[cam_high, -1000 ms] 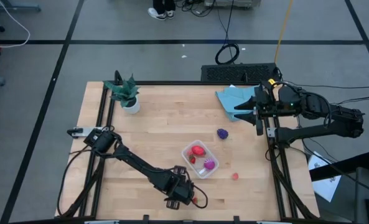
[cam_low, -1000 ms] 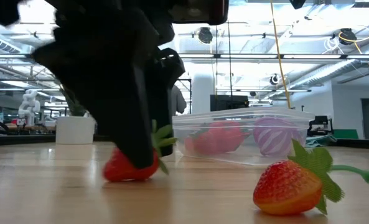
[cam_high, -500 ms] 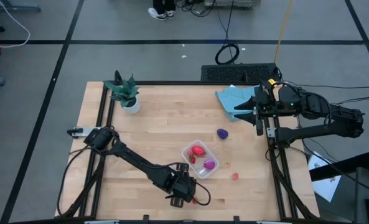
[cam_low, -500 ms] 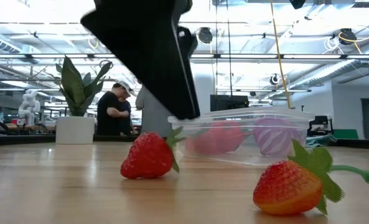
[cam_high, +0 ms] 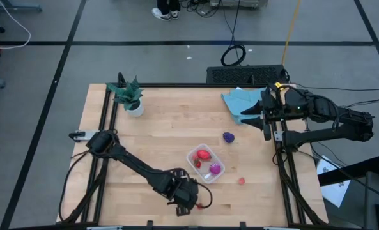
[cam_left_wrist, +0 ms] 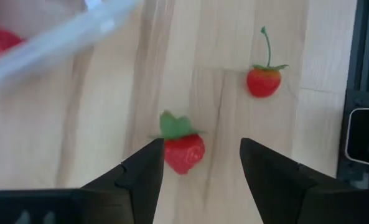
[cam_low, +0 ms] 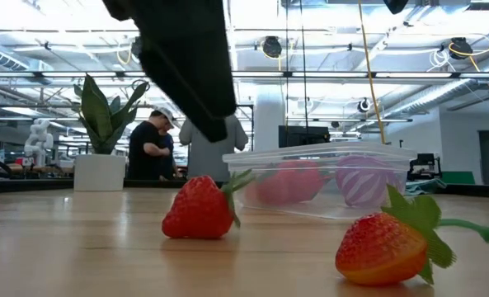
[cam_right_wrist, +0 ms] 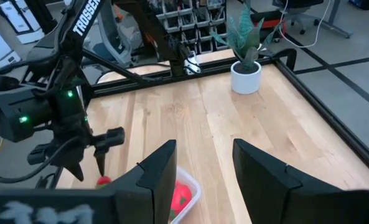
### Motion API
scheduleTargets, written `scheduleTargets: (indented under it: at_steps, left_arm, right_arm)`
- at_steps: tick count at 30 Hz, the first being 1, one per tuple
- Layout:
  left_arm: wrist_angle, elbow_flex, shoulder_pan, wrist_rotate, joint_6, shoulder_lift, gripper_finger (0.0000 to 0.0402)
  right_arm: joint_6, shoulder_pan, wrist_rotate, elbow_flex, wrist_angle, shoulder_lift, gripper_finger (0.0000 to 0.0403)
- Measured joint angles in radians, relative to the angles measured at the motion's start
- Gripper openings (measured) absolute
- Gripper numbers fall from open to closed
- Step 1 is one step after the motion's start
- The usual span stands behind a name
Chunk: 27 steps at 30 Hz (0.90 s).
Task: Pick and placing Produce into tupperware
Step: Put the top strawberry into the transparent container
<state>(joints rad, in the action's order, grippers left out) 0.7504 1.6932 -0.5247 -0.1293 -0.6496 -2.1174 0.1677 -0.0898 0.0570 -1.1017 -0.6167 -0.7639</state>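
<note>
I'm hovering the open, empty left end effector [cam_left_wrist: 196, 163] over a strawberry [cam_left_wrist: 183, 147] just beside the tupperware [cam_high: 205, 163]; I'm centring both fingers around it before lowering and closing.

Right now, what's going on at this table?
The left gripper hangs open above a strawberry lying on the wood near the table's front edge, not holding it. A second strawberry lies apart from it. The clear tub mid-table already holds a red piece, a small red berry and a magenta striped one. A purple fruit and a small red berry lie loose on the table. The right gripper waits, open and empty, over the blue cloth at the right edge.
</note>
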Motion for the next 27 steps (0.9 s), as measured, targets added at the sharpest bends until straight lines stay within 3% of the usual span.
scheduleTargets:
  at_steps: [10,14,27]
  left_arm:
    - [0.001,0.0,-0.041,-0.011,-0.072,0.0,0.0205]
    - [0.002,0.0,-0.04,-0.055,-0.079,0.0,0.021]
    - [0.002,-0.015,-0.032,-0.053,-0.114,-0.01,0.023]
  right_arm:
    - [0.0,0.0,0.0,0.0,-0.01,0.0,0.0151]
    - [0.0,0.0,0.0,0.0,-0.01,0.0,0.0151]
    - [-0.019,0.0,0.001,0.0,-0.025,0.0,0.0151]
